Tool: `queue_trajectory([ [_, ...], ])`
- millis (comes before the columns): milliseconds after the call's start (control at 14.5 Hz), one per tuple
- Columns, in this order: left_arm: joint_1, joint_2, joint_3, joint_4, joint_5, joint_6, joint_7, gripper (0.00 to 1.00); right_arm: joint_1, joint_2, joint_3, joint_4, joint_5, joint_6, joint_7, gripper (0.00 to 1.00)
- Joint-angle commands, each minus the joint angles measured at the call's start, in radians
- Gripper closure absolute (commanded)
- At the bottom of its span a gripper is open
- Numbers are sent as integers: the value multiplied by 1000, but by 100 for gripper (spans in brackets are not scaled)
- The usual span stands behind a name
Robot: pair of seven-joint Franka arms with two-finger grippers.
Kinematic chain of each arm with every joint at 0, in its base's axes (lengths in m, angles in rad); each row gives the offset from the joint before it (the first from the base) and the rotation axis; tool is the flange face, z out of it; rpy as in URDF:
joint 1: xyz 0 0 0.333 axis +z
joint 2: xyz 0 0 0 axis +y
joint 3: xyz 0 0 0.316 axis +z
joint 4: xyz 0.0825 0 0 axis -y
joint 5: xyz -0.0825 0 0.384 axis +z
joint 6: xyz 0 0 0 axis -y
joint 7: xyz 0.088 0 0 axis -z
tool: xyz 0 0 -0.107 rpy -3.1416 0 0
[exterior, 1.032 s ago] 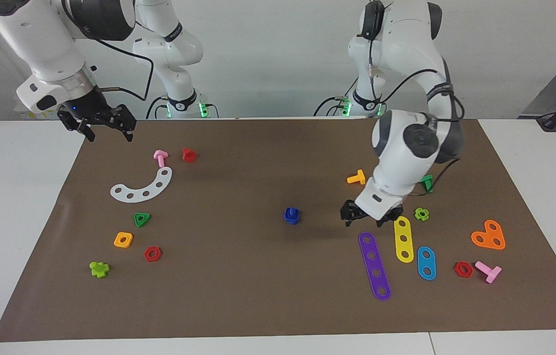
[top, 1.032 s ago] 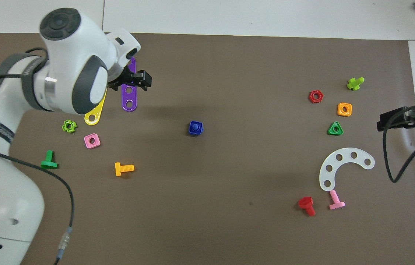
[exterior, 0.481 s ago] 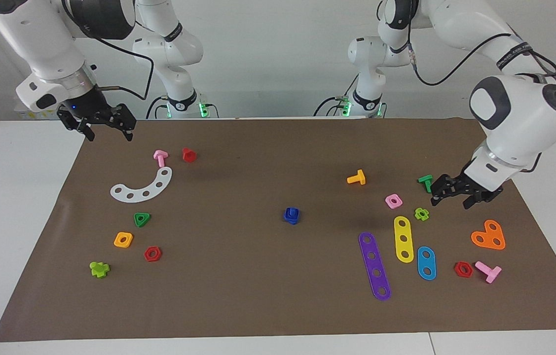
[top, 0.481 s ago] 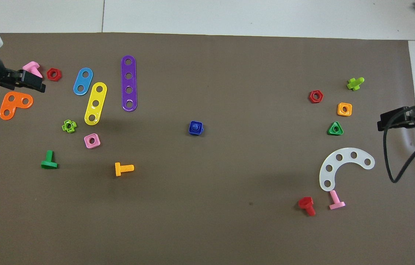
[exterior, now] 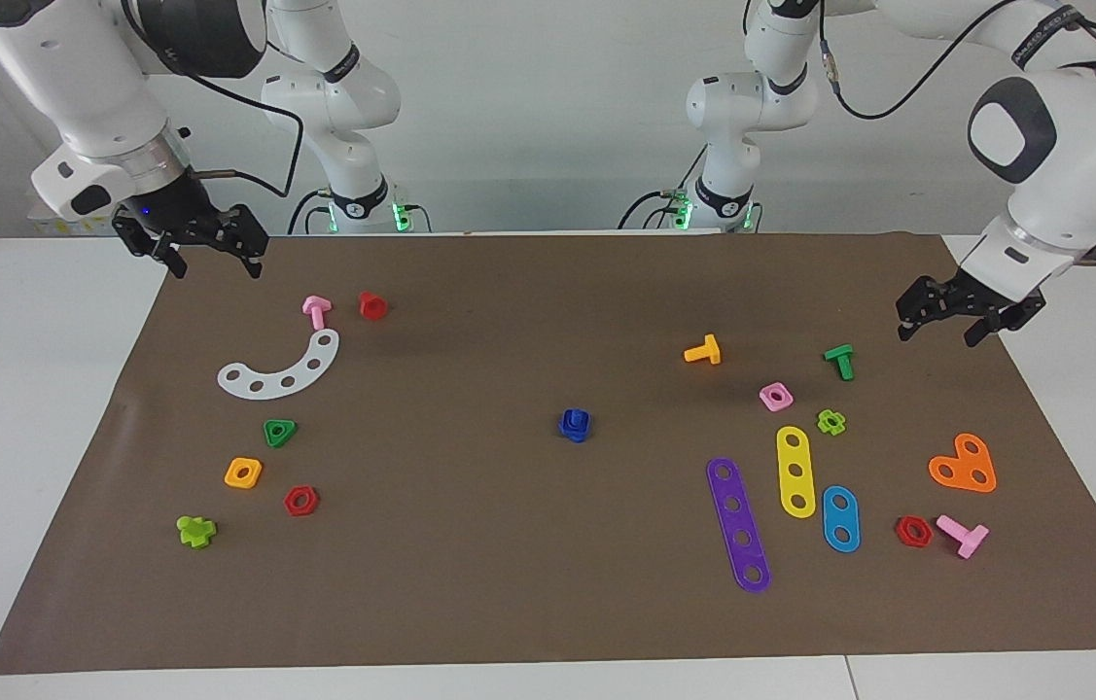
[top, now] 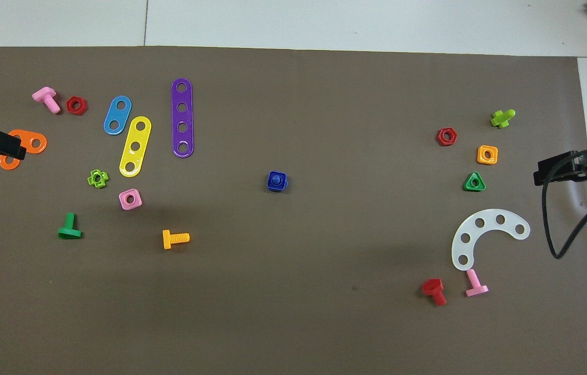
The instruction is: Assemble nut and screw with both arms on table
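Note:
The dark-blue nut [exterior: 575,431] lies in the middle of the brown sheet [exterior: 470,564] on the white table [exterior: 32,418]. The dark-blue screw [exterior: 574,418] sits in the nut's hole, and its round stem end shows from above [top: 275,180] inside the square nut [top: 283,183]. My left gripper [exterior: 938,335] is open and empty, raised over the sheet's edge at the left arm's end; in the overhead view [top: 12,151] it covers part of an orange plate. My right gripper [exterior: 217,269] is open and empty, and waits over the sheet's edge at the right arm's end, also seen from above [top: 540,176].
Purple [exterior: 738,523], yellow [exterior: 795,471] and blue [exterior: 840,518] strips, an orange plate [exterior: 964,465], a pink nut [exterior: 775,396] and small bolts lie toward the left arm's end. A white curved strip [exterior: 283,369], an orange nut [exterior: 243,472] and a green nut [exterior: 280,432] lie toward the right arm's end.
My left arm has swung away from beside the purple and yellow strips to the sheet's edge at its own end, rising. The right arm and the blue nut and screw have not moved.

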Motion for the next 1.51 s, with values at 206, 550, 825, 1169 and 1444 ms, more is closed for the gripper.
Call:
queue_trajectory([
  [206, -78, -89, -10, -47, 49, -67, -86, 0, -7, -22, 9, -22, 0, 5, 6, 0],
  [550, -110, -97, -10, -46, 62, -68, -133, 0, -7, -22, 9, -22, 0, 5, 6, 0],
  [825, -110, -95, -12, -42, 62, -53, -146, 0, -9, -22, 9, -22, 0, 5, 6, 0],
  [1169, -110, -97, -12, -45, 62, -36, -137, 0, -7, -22, 9, -22, 0, 5, 6, 0],
  [1444, -99, -97, -10, -46, 60, -33, -135, 0, -7, -22, 9, -22, 0, 5, 6, 0],
])
